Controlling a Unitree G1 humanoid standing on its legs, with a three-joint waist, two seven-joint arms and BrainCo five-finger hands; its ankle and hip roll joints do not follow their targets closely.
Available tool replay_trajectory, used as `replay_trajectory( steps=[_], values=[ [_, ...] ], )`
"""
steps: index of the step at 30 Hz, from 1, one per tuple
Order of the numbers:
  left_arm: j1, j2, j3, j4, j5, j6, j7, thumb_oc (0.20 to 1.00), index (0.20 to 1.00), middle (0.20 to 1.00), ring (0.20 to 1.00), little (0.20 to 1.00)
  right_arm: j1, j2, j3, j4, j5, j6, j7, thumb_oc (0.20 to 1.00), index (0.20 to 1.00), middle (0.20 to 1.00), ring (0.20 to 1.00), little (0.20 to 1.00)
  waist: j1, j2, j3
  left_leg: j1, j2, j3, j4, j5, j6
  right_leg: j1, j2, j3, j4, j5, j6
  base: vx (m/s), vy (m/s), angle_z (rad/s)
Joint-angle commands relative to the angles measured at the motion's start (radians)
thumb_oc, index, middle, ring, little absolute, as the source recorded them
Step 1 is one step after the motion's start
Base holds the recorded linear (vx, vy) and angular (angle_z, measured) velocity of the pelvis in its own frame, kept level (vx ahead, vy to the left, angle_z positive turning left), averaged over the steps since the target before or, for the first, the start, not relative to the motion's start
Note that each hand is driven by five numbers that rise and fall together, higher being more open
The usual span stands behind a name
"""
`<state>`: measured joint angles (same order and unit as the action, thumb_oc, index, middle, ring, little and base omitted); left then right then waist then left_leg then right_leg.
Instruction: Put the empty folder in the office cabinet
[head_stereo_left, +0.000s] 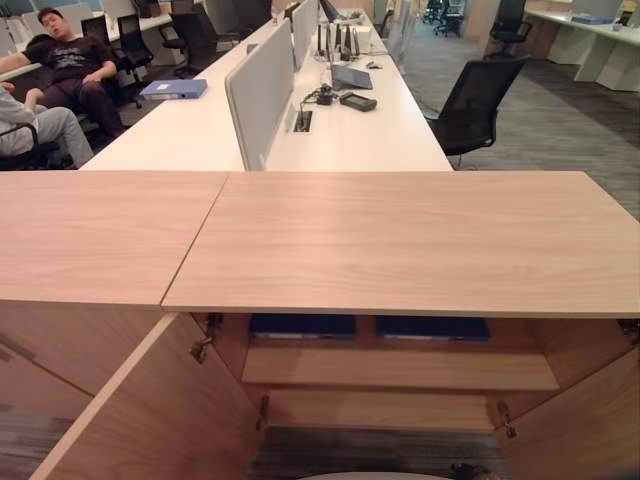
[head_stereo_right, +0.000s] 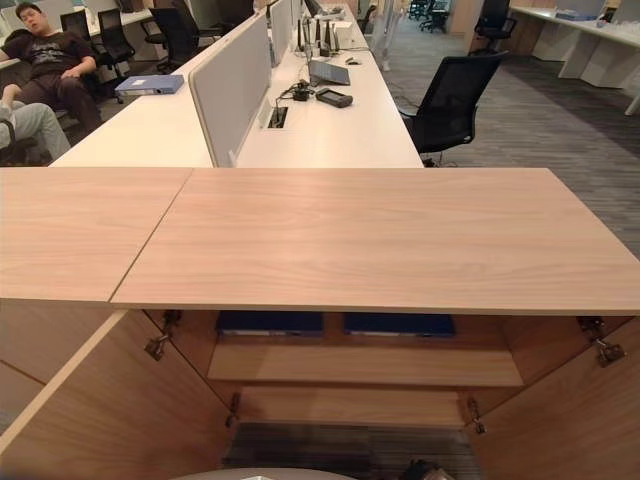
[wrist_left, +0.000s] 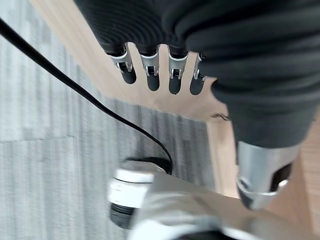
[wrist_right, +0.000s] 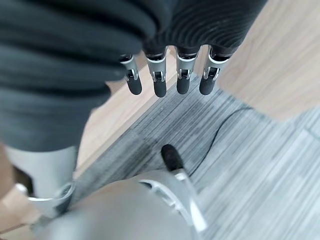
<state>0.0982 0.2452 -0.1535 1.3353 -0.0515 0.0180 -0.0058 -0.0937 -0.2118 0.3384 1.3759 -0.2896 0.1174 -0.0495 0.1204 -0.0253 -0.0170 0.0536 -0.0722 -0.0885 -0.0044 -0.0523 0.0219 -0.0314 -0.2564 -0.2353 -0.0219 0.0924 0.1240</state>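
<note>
Progress: cabinet (head_stereo_left: 400, 245) doors stood open, two dark blue folders (head_stereo_left: 302, 326) seen on upper shelf (head_stereo_left: 400, 368) inside; judged that placing is done, closing may remain | Left hand (wrist_left: 160, 75): fingers straight and relaxed, nothing held, hanging by left door (head_stereo_left: 150, 410) | Right hand (wrist_right: 170, 80): fingers straight, nothing held, over carpet (wrist_right: 260, 165).

Under the cabinet top (head_stereo_left: 400, 240), two dark blue folders (head_stereo_left: 302, 326) on the upper shelf (head_stereo_left: 400, 368) showed only as thin strips, the overhang hiding the rest. The left door (head_stereo_left: 130, 420) and right door (head_stereo_left: 590, 420) ran off the frame's bottom edge. Beyond the cabinet top, a blue folder (head_stereo_left: 174, 89) on the white desk (head_stereo_left: 180, 130) was too small to tell whether it was empty.
</note>
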Motion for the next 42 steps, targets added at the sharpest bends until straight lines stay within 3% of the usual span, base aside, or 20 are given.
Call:
replay_trajectory(
  steps=[1,16,23,27,28,30,32,39,40,41,42],
  values=[
    [-0.002,0.012,0.068,0.050,0.043,-0.014,0.020,1.000,1.000,1.000,1.000,1.000,-0.028,0.036,0.020,0.041,0.083,-0.016,-0.016,1.000,1.000,1.000,1.000,1.000,0.007,-0.010,-0.012,-0.061,-0.050,-0.059,0.021,-0.033,0.041,-0.018,-0.013,0.005,0.039,0.008,0.079,-0.09,0.110,-0.11],
    [0.024,0.019,0.130,0.106,0.065,-0.018,0.020,1.000,1.000,1.000,1.000,1.000,0.025,0.053,-0.053,0.041,0.181,-0.032,-0.021,1.000,1.000,1.000,1.000,1.000,-0.035,-0.032,-0.006,-0.031,-0.064,0.033,-0.026,-0.024,0.065,-0.063,-0.035,0.033,-0.005,0.098,0.109,-0.07,0.042,-0.18],
    [0.016,0.003,0.106,0.096,0.061,-0.020,0.017,1.000,1.000,1.000,1.000,1.000,0.047,0.049,-0.065,0.061,0.183,-0.026,-0.014,1.000,1.000,1.000,1.000,1.000,-0.053,-0.024,-0.006,-0.030,-0.067,0.024,-0.028,-0.019,0.069,-0.064,-0.032,0.055,0.007,0.085,0.104,-0.02,0.003,-0.07],
    [-0.023,0.001,0.067,0.087,0.035,-0.024,0.022,1.000,1.000,1.000,1.000,1.000,0.059,0.053,-0.058,0.069,0.206,-0.030,-0.021,1.000,1.000,1.000,1.000,1.000,-0.079,-0.019,0.016,-0.064,-0.060,-0.044,-0.019,0.007,0.055,-0.082,0.055,0.302,0.050,0.007,0.083,-0.06,-0.058,0.22],
    [-0.023,0.001,0.067,0.087,0.035,-0.024,0.022,1.000,1.000,1.000,1.000,1.000,0.059,0.053,-0.058,0.069,0.206,-0.030,-0.022,1.000,1.000,1.000,1.000,1.000,-0.079,-0.019,0.016,-0.063,-0.060,-0.044,-0.020,0.006,0.055,-0.083,0.055,0.302,0.052,0.006,0.083,0.00,-0.063,0.88],
    [-0.034,0.003,0.057,0.092,0.028,-0.025,0.027,1.000,1.000,1.000,1.000,1.000,0.060,0.057,-0.046,0.064,0.218,-0.033,-0.024,1.000,1.000,1.000,1.000,1.000,-0.083,-0.019,0.019,-0.072,-0.059,-0.092,-0.017,0.016,0.051,-0.084,0.101,0.393,0.075,-0.025,0.077,0.02,-0.094,0.91],
    [-0.041,0.006,0.049,0.092,0.023,-0.022,0.035,1.000,1.000,1.000,1.000,1.000,0.054,0.063,-0.028,0.048,0.225,-0.035,-0.028,1.000,1.000,1.000,1.000,1.000,-0.078,-0.021,0.018,-0.078,-0.058,-0.142,-0.019,0.026,0.042,-0.069,0.127,0.433,0.080,-0.048,0.066,0.06,-0.138,0.49],
    [-0.048,-0.004,0.060,0.091,-0.048,-0.024,0.054,1.000,1.000,1.000,1.000,1.000,0.026,0.075,0.036,-0.011,0.221,-0.042,-0.042,1.000,1.000,1.000,1.000,1.000,-0.039,-0.020,-0.004,-0.095,-0.018,-0.279,-0.029,0.058,-0.009,-0.020,0.161,0.327,0.038,-0.088,0.024,0.08,-0.237,0.60],
    [-0.060,-0.001,0.061,0.095,-0.064,-0.020,0.056,1.000,1.000,1.000,1.000,1.000,0.028,0.068,0.040,0.000,0.222,-0.046,-0.054,1.000,1.000,1.000,1.000,1.000,-0.027,-0.020,0.006,-0.113,-0.008,-0.342,-0.018,0.070,-0.030,-0.004,0.172,0.278,0.028,-0.104,0.009,0.02,-0.296,0.62],
    [-0.060,-0.001,0.061,0.095,-0.064,-0.020,0.056,1.000,1.000,1.000,1.000,1.000,0.027,0.069,0.040,0.001,0.222,-0.047,-0.054,1.000,1.000,1.000,1.000,1.000,-0.031,-0.020,0.006,-0.114,-0.009,-0.346,-0.018,0.071,-0.031,-0.002,0.171,0.273,0.027,-0.105,0.008,0.01,-0.403,1.17],
    [-0.064,0.000,0.059,0.092,-0.075,-0.016,0.057,1.000,1.000,1.000,1.000,1.000,0.028,0.065,0.047,-0.003,0.222,-0.052,-0.058,1.000,1.000,1.000,1.000,1.000,-0.012,-0.020,0.018,-0.130,0.002,-0.406,-0.009,0.084,-0.052,0.014,0.184,0.222,0.018,-0.119,-0.008,0.01,-0.310,1.20]
  ],
)
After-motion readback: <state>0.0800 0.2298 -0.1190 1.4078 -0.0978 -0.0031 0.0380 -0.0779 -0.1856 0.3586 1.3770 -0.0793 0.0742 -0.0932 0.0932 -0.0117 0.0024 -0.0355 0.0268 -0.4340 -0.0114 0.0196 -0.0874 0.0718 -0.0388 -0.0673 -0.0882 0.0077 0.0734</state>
